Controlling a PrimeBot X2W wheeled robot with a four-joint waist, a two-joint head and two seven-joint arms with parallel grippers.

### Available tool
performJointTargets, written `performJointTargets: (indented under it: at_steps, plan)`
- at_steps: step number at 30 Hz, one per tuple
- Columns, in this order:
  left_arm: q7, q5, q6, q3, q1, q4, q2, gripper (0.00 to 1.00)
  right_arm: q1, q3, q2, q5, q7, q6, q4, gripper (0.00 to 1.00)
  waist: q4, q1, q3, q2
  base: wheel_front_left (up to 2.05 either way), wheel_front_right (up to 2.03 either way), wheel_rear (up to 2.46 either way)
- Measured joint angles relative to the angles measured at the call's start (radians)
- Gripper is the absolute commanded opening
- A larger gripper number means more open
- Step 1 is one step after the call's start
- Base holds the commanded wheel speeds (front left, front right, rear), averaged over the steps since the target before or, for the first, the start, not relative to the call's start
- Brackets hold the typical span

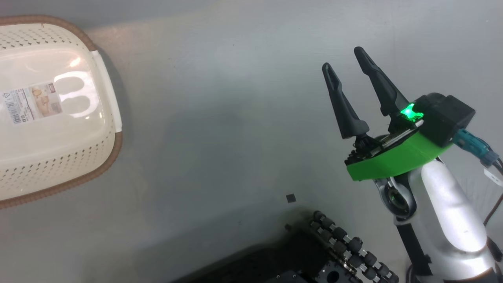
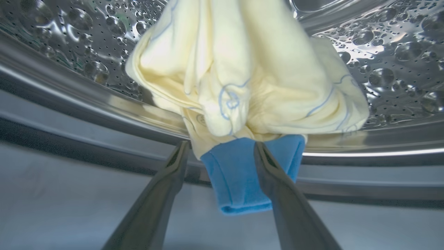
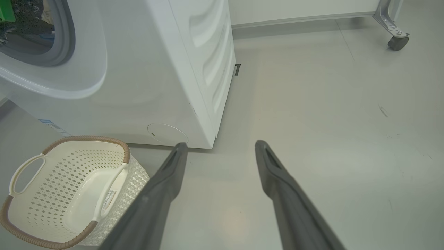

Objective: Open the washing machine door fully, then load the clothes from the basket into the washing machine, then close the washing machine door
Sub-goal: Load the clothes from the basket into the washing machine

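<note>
Grey floor (image 3: 312, 121) fronts the washing machine (image 3: 166, 69). Your left gripper (image 2: 221, 144) stands spread wide, gripping nothing. The clothes (image 2: 242, 69) lie straight ahead inside its drum (image 2: 399, 52), blue patch (image 2: 236, 173) hanging outward between your fingers (image 2: 156, 194). Tuck it in before closing, I judge.

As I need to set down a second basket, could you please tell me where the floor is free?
Free: the floor beside the machine, out to the caster, and between the basket and the right gripper. Crowded: the drum mouth, where the clothes lie between the open fingers of the left gripper.
</note>
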Motion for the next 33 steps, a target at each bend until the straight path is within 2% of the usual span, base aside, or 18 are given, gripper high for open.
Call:
performJointTargets:
  at_steps: [6, 10, 17, 24, 29, 33]
  plan:
    - [0.009, -0.026, -0.037, 0.006, -0.001, 0.045, 0.0, 1.0, 0.0, 0.0, 0.0, 0.0, 0.0, 0.0, 0.0, 1.0, -0.007, 0.0001, -0.004, 0.0, 0.0, 0.0, 0.0]
    - [-0.042, -0.036, -0.046, 0.005, 0.0, 0.08, -0.015, 1.0, 0.001, -0.007, 0.0, 0.0, 0.0, 0.0, 0.002, 1.0, -0.003, 0.0, -0.018, 0.0, 0.0, 0.0, 0.0]
    - [-0.232, -0.063, -0.043, 0.026, 0.089, 0.099, -0.074, 1.0, 0.009, -0.042, 0.0, -0.021, 0.0, 0.0, 0.002, 1.0, 0.021, 0.0, -0.073, 0.0, 0.0, 0.0, 0.0]
    - [-0.44, -0.082, 0.05, 0.044, 0.376, -0.054, -0.147, 1.0, 0.068, -0.091, -0.001, -0.058, 0.0, 0.0, 0.001, 1.0, 0.069, -0.0001, -0.153, 0.0, 0.0, 0.0, 0.0]
    - [-0.579, -0.07, 0.157, 0.05, 0.606, -0.25, -0.193, 1.0, 0.104, -0.125, -0.002, -0.083, 0.009, 0.0, -0.013, 1.0, 0.113, -0.0001, -0.218, 0.0, 0.0, 0.0, 0.0]
    - [-0.637, -0.048, 0.167, 0.03, 0.811, -0.419, -0.236, 1.0, 0.137, -0.148, -0.003, -0.1, 0.034, 0.0, -0.032, 1.0, 0.147, -0.0001, -0.274, 0.0, 0.0, 0.0, 0.0]
